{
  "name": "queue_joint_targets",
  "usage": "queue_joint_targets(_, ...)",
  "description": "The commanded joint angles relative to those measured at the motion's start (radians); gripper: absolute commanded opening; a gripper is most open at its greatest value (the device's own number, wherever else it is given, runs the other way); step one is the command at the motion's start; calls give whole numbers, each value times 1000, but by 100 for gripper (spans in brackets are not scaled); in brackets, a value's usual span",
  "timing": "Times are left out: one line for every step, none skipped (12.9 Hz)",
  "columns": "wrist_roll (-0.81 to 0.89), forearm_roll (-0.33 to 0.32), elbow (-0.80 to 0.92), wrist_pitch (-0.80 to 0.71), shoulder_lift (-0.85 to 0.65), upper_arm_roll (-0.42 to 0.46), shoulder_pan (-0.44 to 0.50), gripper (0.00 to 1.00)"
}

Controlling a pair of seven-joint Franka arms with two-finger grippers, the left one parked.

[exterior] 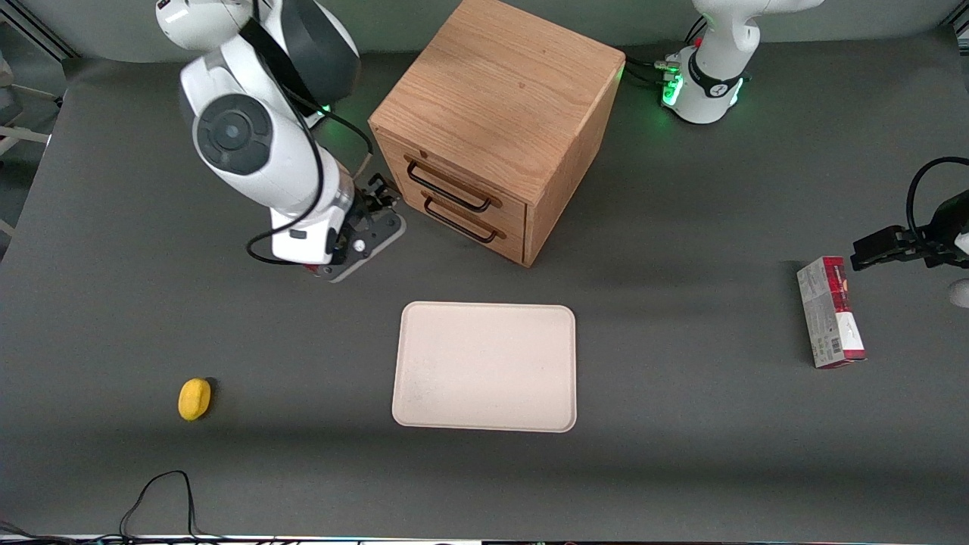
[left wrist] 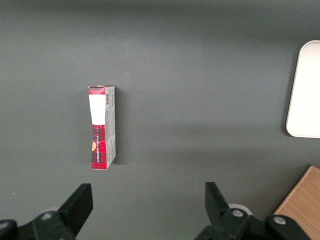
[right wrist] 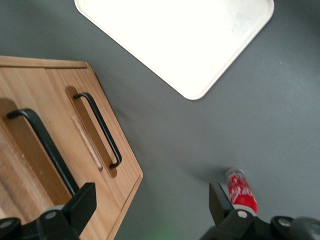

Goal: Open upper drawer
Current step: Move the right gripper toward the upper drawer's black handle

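2 black fingers (right wrist: 75, 207) of the gripper (exterior: 376, 198) stand wide apart and hold nothing, just beside the cabinet (exterior: 500, 113), in front of its drawer fronts. The upper drawer (exterior: 462, 188), the topmost of 2, is shut. Its black wire handle (exterior: 448, 188) is thin and stiff, probably slippery, so I would close on its middle. The drawer looks light and should slide straight out. A tray (exterior: 484, 367) lies nearer the front camera.

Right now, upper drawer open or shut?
Shut: upper drawer sits flush with the lower drawer. Gripper open beside it.
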Motion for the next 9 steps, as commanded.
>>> queue_joint_targets(-44,20,90,-7,68,27,-6,100)
queue_joint_targets(-65,29,91,-7,76,46,-6,100)
queue_joint_targets(-108,32,93,-7,80,75,-6,100)
queue_joint_targets(-130,34,91,-7,80,78,-4,100)
queue_joint_targets(-130,34,90,-8,84,80,6,100)
queue_joint_targets(-128,37,90,-11,91,80,9,100)
queue_joint_targets(-131,49,88,-16,96,87,9,100)
queue_joint_targets(-134,51,82,-18,99,93,12,100)
queue_joint_targets(-144,58,80,-21,111,106,17,100)
